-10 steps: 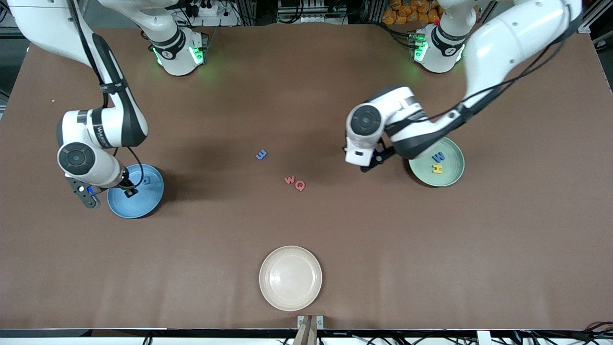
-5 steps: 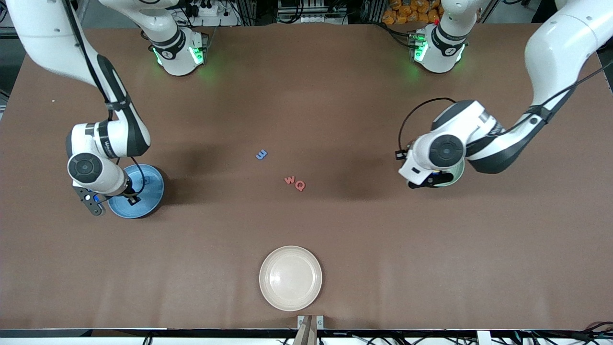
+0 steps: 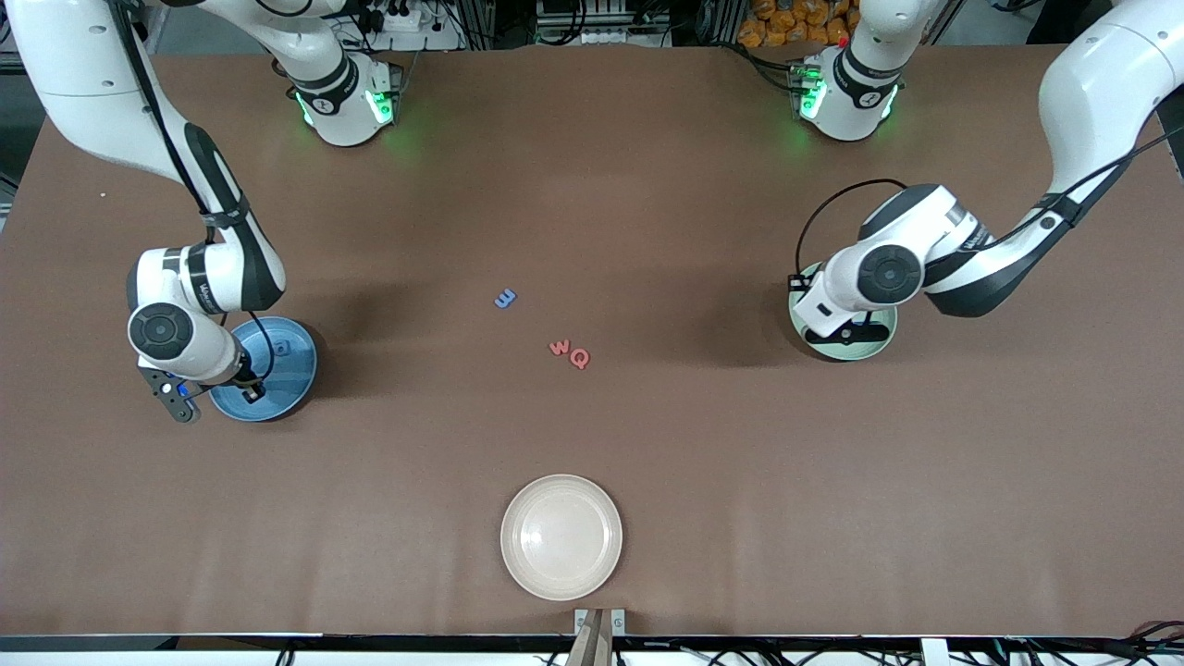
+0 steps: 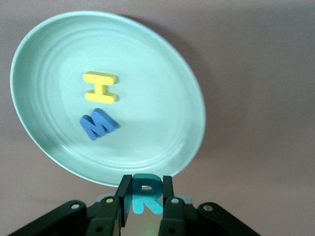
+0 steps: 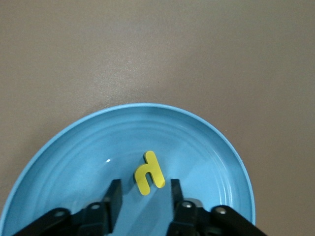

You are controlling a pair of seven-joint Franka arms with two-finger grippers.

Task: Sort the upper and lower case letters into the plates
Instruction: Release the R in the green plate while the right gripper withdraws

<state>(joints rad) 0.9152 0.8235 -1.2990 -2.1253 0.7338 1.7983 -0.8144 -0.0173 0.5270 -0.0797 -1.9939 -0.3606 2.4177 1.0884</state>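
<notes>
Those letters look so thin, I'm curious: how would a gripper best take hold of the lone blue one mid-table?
Come straight down from above and pinch the blue letter across its two outer edges. It lies flat on the table, so only its thin sides offer a hold. Nothing crowds it: the red W and red Q sit apart, nearer the camera.

Sky blue plate [image 3: 282, 368] flat toward right arm's end, yellow h [image 5: 149, 173] inside; mint green plate [image 4: 162, 93] toward left arm's end.
</notes>
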